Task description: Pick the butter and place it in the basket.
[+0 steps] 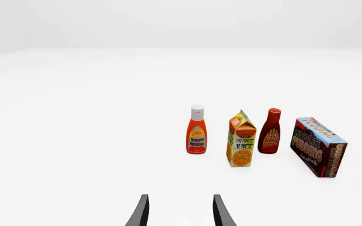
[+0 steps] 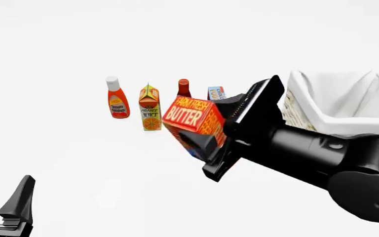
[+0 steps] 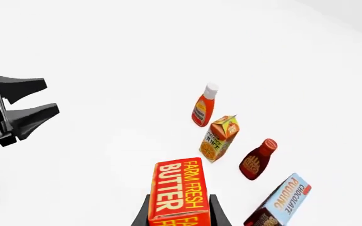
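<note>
My right gripper (image 2: 206, 136) is shut on the butter (image 2: 193, 120), a red-orange carton with yellow lettering, and holds it in the air, tilted, left of the basket (image 2: 337, 106). The butter also shows between the right fingers in the right wrist view (image 3: 177, 190). The basket is cream wicker with a white cloth lining, at the right of the front view, partly behind the right arm. My left gripper (image 2: 2, 197) is open and empty at the near left; its fingers (image 1: 142, 212) show in the left wrist view.
A row of groceries stands on the white table beyond the butter: ketchup bottle (image 2: 116, 98), orange juice carton (image 2: 150, 107), BBQ sauce bottle (image 2: 183, 88) and chocolate pudding box (image 2: 216, 93), mostly hidden behind the butter. They also show in the left wrist view, pudding box (image 1: 319, 147) rightmost.
</note>
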### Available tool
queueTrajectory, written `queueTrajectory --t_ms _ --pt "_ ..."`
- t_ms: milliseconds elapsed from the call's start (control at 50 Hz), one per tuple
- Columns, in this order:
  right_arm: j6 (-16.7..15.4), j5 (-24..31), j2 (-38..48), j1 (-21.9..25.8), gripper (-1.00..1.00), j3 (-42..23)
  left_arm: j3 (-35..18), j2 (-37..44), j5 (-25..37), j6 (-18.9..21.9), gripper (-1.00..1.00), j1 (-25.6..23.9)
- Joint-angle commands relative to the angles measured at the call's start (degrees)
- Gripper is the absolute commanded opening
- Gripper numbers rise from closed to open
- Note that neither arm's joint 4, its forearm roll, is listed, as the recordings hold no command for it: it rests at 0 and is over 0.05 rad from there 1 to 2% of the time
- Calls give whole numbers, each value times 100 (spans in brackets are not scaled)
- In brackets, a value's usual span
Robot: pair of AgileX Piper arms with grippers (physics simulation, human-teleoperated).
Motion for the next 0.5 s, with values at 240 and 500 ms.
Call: queueTrajectory --t_ms 240,500 --pt "956 -1073 -1024 -832 -100 388 0 0 0 0 100 0" --pt "1381 -1449 -1333 -1386 -100 555 0 0 0 0 100 0"
